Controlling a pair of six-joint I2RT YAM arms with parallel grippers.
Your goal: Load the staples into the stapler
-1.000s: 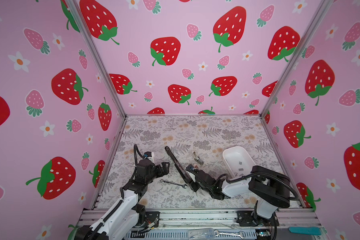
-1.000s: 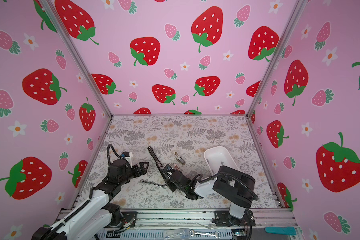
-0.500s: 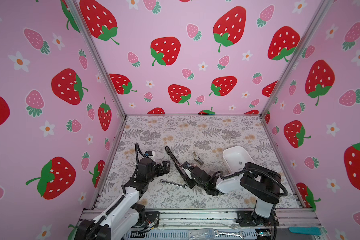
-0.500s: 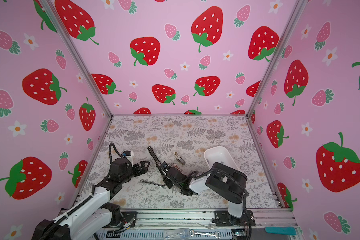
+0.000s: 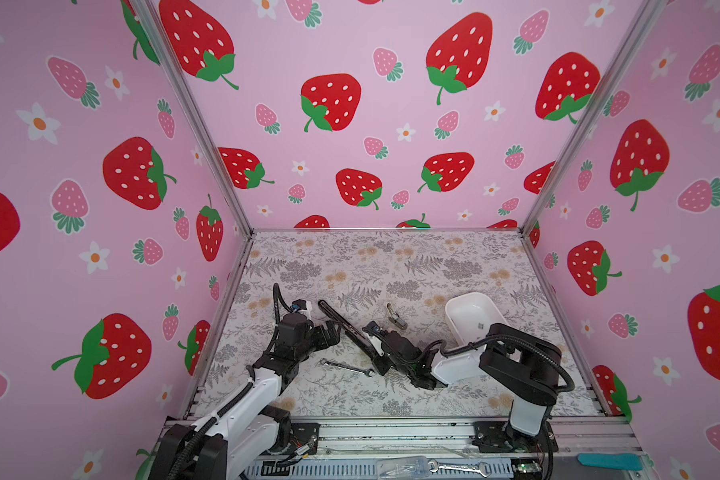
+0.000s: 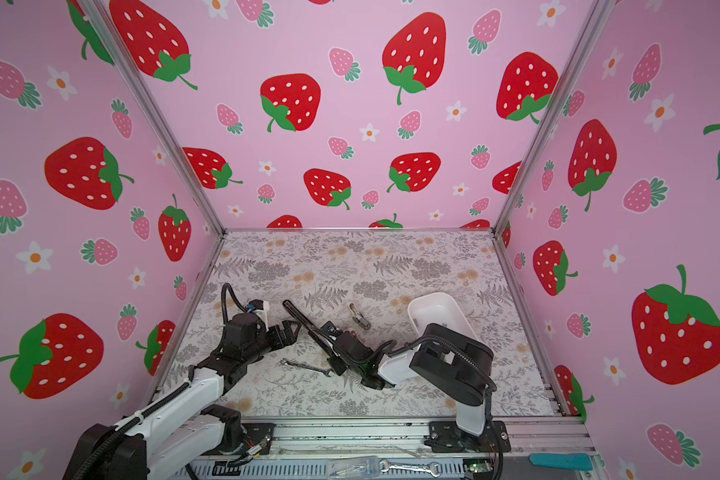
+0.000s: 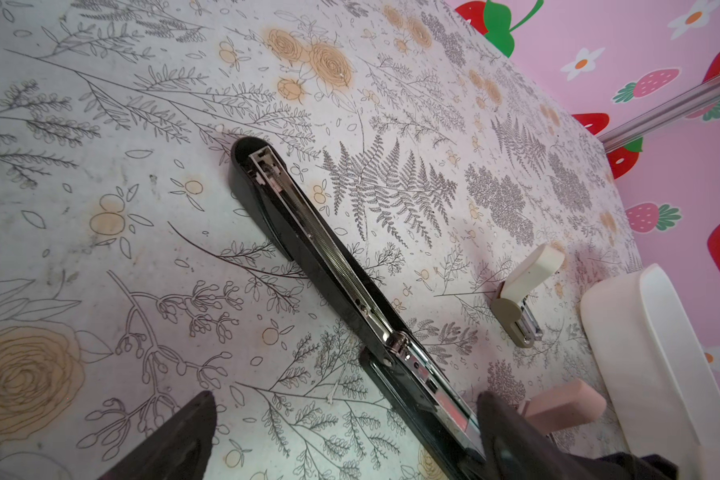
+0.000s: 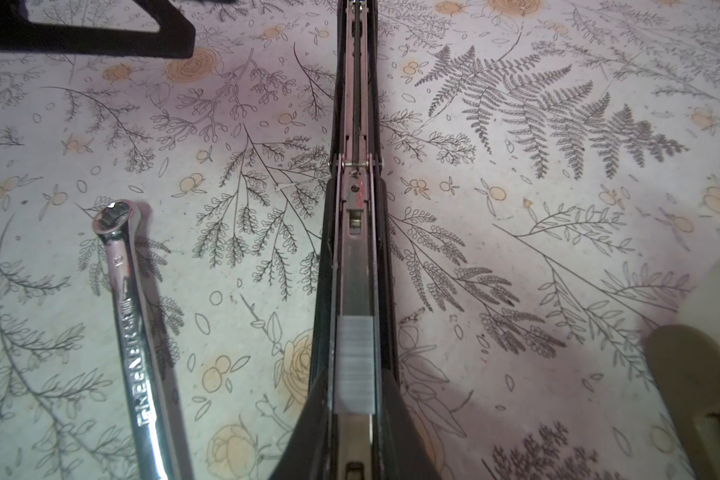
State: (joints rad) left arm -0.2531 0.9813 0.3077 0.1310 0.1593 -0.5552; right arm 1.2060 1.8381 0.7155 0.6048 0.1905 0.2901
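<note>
Watching the right gripper (image 8: 355, 432) pinched on the open stapler (image 5: 344, 322) lying toward six o'clock on the table (image 5: 391, 266), nose at eleven, staples (image 8: 356, 365) seated inside, I fear a tug could skew them, since the left gripper (image 7: 346, 397) gapes idle at its nine.

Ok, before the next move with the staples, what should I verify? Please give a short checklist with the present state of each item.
1. Staple strip lies straight inside the stapler: ok.
2. Stapler lies fully open, silver inside facing up: ok.
3. Left gripper open and holding nothing: ok.
4. Right gripper free of the strip: cannot tell; it sits right over it.
5. Combination wrench apart from the stapler: ok.
6. Small pink stapler-like item clear of the stapler: ok.
</note>
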